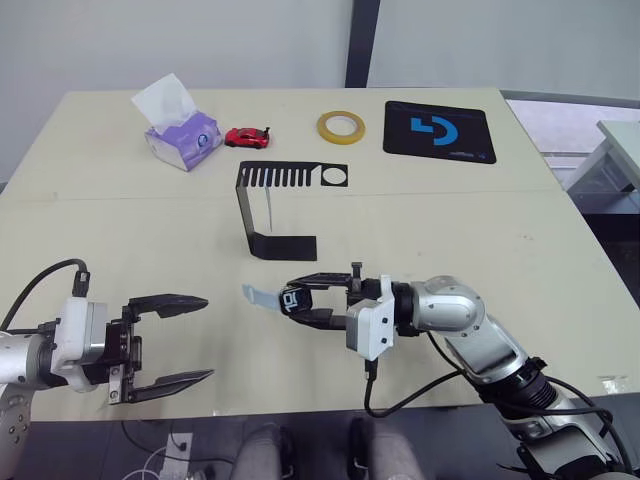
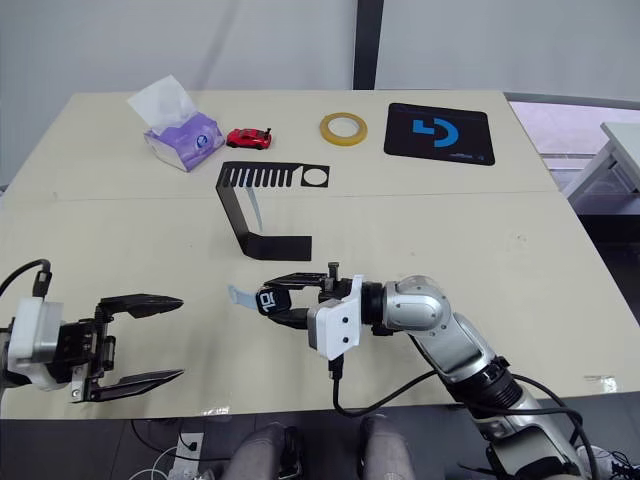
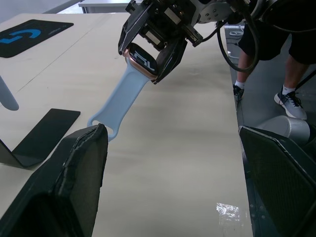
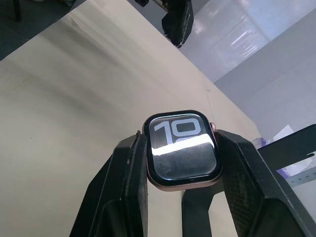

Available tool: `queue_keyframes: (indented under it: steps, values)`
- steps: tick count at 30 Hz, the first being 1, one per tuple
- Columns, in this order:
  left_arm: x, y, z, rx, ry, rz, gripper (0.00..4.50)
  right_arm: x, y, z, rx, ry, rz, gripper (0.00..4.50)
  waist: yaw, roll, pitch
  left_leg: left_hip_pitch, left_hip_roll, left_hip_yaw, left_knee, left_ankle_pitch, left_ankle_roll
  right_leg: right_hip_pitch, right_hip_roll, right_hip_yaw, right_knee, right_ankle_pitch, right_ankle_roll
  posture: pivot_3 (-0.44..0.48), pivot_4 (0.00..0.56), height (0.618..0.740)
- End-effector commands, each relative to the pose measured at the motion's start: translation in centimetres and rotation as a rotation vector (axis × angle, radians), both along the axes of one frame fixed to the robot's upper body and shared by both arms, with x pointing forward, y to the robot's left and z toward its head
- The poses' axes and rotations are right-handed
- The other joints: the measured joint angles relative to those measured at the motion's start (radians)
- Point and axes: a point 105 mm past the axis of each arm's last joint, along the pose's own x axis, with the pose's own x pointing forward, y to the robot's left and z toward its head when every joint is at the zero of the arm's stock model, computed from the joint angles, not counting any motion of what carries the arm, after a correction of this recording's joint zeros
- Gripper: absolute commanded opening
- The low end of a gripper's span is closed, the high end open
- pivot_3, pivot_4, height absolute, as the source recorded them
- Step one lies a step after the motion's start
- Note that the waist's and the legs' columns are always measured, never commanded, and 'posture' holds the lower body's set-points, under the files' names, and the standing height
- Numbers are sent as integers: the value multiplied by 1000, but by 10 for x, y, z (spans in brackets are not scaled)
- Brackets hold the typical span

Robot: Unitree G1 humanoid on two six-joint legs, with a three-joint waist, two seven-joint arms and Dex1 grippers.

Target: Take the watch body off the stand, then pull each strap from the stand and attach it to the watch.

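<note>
Left gripper (image 1: 190,338): nearest the table's near edge, toward its left corner; fingers spread wide, holding nothing, pointed toward the watch.
Right gripper (image 1: 305,300): just inside the near edge, about midway along it; fingers clamped on the two sides of the watch body, tips turned toward the left gripper.
Watch body (image 4: 183,147): off the stand, held above the table with its screen showing white digits; rim looks rose-gold in the wrist views.
Attached strap (image 3: 123,98): pale blue, joined to the body's edge that faces the left gripper, free end reaching out between the two grippers; whether the tip touches the table cannot be told.
Stand (image 1: 263,205): past the grippers, near the table's middle; flat base on the surface, upright rising to the slotted top plate with its round hole.
Second strap (image 2: 253,211): looks to be hanging under the stand's top plate, a pale band beside the upright.
Far edge: tissue box (image 1: 181,137) toward the far left corner, then a red toy car (image 1: 247,137), a roll of yellow tape (image 1: 341,127), and a black mat with blue logo (image 1: 440,131) toward the far right.
Progress: body removed, one strap judged fitted; left to do, pulling the second strap and attaching it on the opposite side.
</note>
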Motion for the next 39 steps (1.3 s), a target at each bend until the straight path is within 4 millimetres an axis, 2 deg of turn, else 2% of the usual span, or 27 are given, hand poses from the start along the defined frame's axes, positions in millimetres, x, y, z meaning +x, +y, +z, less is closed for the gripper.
queue_keyframes:
  steps: [1,3,4,7,12,17,24,27,28,30,32,35,39]
  values:
    - [-4,1,7,9,-35,8,4500,-10,10,-1,73,228,38,1680,0,0,0,0,0,0,0,0,0,0,0,0,0,0,0,0,150,740]
    - [-5,2,6,9,-27,12,4500,-12,15,-6,100,433,36,1680,-1,0,0,0,0,-1,0,0,0,0,0,0,0,0,0,0,150,740]
    - [-6,2,6,8,-19,11,4500,-10,17,-15,70,538,13,1680,-1,0,0,0,0,-1,0,0,0,0,0,0,0,0,0,0,150,740]
    - [-9,1,4,4,-1,11,4500,0,20,-32,15,652,-86,1680,-2,0,0,0,0,-1,0,0,0,0,0,0,0,0,0,0,150,740]
    - [-13,-1,0,-3,17,22,4500,0,15,-56,-94,650,-172,1680,0,0,0,0,0,-1,0,-1,0,0,-1,0,0,0,-1,0,150,740]
    - [-15,1,-3,-2,25,41,4500,-6,6,-69,-175,644,-175,1680,-1,0,0,0,0,-1,0,-1,-1,0,-1,0,0,0,-1,0,150,740]
    - [-14,0,-6,3,19,47,4500,2,-7,-82,-241,666,-234,1680,-1,0,0,0,0,-1,0,-1,-1,0,-1,0,0,-1,-1,0,150,740]
    - [-13,-2,-7,2,14,45,4500,5,-6,-79,-212,695,-235,1680,-1,0,0,0,0,-1,0,-1,-1,0,-1,0,0,-1,-1,0,150,740]
    - [-12,-3,-8,2,13,47,4500,6,-6,-75,-193,678,-227,2715,-1,0,0,0,0,-1,0,-1,-1,0,-1,0,0,-1,-1,0,150,740]
    - [-11,-2,-7,-2,12,59,4500,6,-13,-67,-174,657,-216,3473,-1,0,0,0,0,-1,0,-1,-1,0,-1,0,0,-1,-1,0,150,740]
    - [-9,0,-7,-5,14,75,4500,5,-21,-58,-147,657,-203,4461,2,0,0,0,0,-1,0,-1,-1,0,-1,0,0,-1,-1,0,150,740]
    - [-6,7,-7,-11,6,124,4500,4,-45,-41,-105,664,-189,4461,5,0,0,0,-1,-1,0,-1,0,0,-1,0,-1,-1,-1,0,150,740]
    - [0,24,-10,-26,-24,240,4500,6,-88,-19,39,661,-186,4461,5,-1,0,0,0,-1,0,-1,1,1,-1,-1,-1,0,-1,0,150,740]
